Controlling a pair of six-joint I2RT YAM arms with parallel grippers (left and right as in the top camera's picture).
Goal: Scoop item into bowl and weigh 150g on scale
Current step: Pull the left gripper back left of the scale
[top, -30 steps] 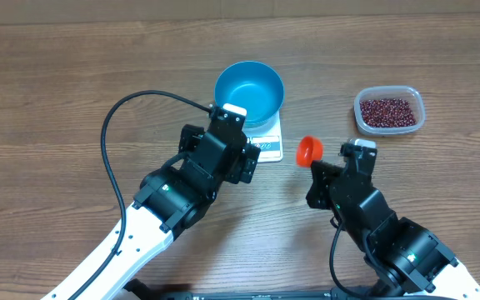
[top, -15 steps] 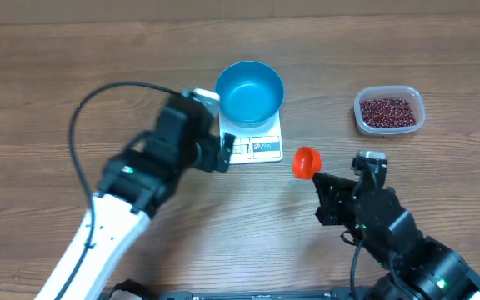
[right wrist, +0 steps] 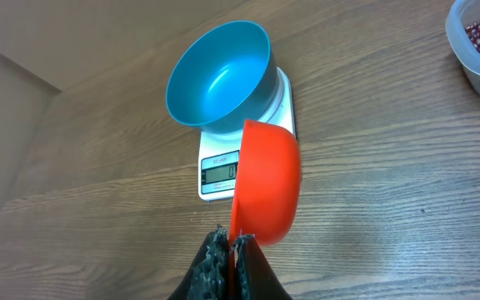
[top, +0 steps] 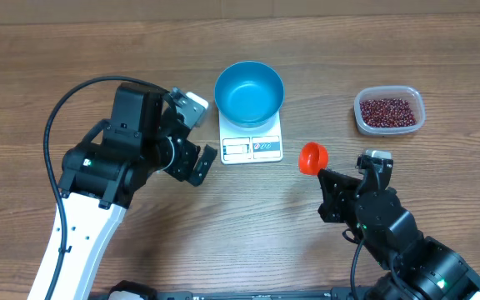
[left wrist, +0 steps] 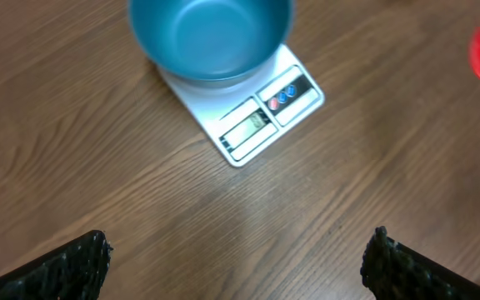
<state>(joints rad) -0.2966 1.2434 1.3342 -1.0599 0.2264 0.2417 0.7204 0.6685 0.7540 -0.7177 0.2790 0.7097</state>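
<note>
The blue bowl (top: 249, 92) stands empty on the white scale (top: 252, 148) at the table's middle back. The item, dark red beans (top: 387, 112), fills a clear tub at the right. My right gripper (right wrist: 232, 242) is shut on the handle of a red scoop (right wrist: 265, 179), which hangs empty and tilted on its side, in front of and to the right of the scale (right wrist: 219, 171). To the left of the scale, my left gripper (left wrist: 240, 250) is wide open over bare wood, holding nothing. The left wrist view shows the bowl (left wrist: 211, 37) and scale (left wrist: 257, 125) ahead of it.
The clear tub (top: 418, 107) sits apart from the scale at the back right. A black cable (top: 73, 96) arcs from the left arm over the left side of the table. The red scoop (top: 312, 157) hangs between scale and tub, nearer the front.
My left arm has swung away from the scale to the left, its gripper staying open. The right arm has drawn back slightly toward the front with the scoop held.
</note>
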